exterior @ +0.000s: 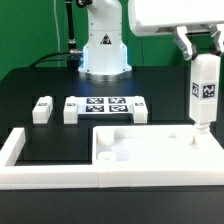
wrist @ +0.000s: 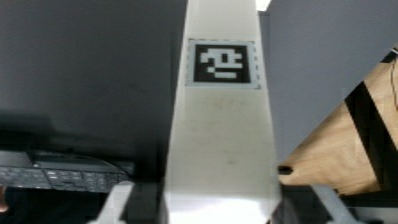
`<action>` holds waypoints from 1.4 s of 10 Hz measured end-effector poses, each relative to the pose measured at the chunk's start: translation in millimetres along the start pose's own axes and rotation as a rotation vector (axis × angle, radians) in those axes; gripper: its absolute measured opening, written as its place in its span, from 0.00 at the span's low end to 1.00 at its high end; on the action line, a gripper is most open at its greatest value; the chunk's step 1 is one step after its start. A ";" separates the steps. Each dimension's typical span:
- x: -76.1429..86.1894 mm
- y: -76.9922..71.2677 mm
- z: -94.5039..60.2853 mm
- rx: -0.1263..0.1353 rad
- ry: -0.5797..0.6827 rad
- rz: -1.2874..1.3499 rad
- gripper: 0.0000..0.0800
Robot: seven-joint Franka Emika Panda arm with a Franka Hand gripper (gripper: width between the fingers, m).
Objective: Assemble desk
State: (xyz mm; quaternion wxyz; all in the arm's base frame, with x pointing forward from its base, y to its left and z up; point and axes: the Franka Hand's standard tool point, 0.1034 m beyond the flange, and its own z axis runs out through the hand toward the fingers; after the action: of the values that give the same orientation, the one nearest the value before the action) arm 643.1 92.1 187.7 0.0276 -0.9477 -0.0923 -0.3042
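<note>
The long border wall (exterior: 20,150) runs along the lower part of the exterior view. The tabletop (exterior: 140,150) lies flat inside it, in the lower right of that view, with its rim facing up. The marker board (exterior: 105,104) lies in the middle of the view, and spare legs (exterior: 42,108) rest on the table beside it, to the left and the right.

The leg (exterior: 203,95) stands upright at the right edge of the exterior view. Its lower end is still in the air above the near right corner of the tabletop. The gripper (exterior: 203,55) holds its upper end, with both fingers pinching its sides. In the wrist view the leg fills the centre, with its tag facing the camera.

In my judgement the step in hand is fitting this leg into the corner. The leg should stay vertical, centred over the corner seat. The arm should press down only lightly while turning. The wall can brace the tabletop against sliding.
</note>
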 end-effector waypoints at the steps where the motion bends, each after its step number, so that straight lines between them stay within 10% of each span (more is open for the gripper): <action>1: -2.3 -0.8 4.0 0.006 -0.034 0.002 0.36; 14: -25.3 -6.3 40.3 0.016 -0.067 0.002 0.36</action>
State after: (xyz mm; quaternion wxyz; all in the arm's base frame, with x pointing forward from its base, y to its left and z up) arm 644.7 98.6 140.1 0.0324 -0.9572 -0.0948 -0.2714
